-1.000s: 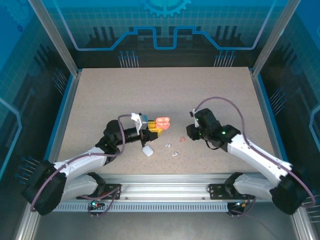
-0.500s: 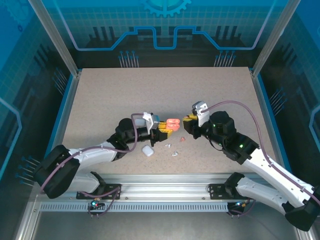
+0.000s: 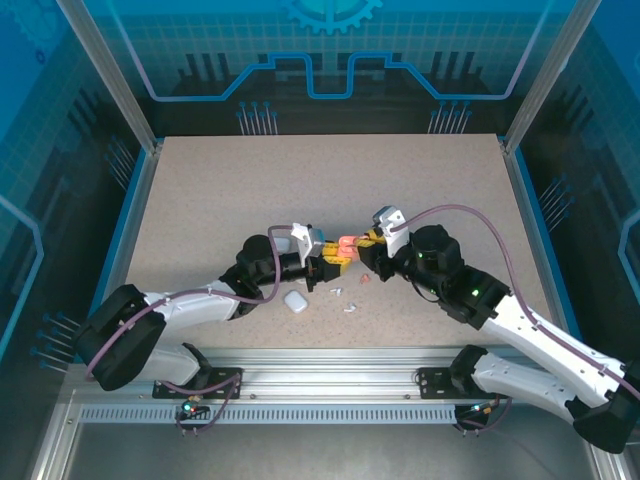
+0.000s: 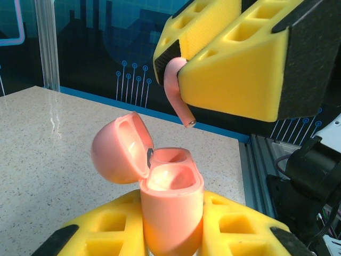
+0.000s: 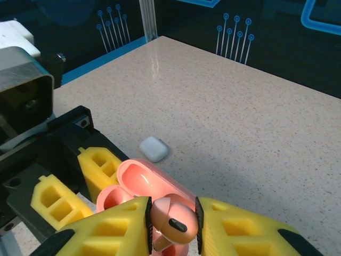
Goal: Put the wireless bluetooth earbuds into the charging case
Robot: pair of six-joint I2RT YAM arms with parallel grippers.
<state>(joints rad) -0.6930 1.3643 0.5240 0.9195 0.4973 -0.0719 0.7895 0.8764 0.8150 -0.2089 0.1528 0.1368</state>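
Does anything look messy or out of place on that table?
Nothing looks broken, but a few tiny white earbuds and a pink one lie scattered loose on the table near a closed white case.

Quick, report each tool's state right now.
Left tool: closed on the open pink case.
Right tool: closed on a pink earbud.
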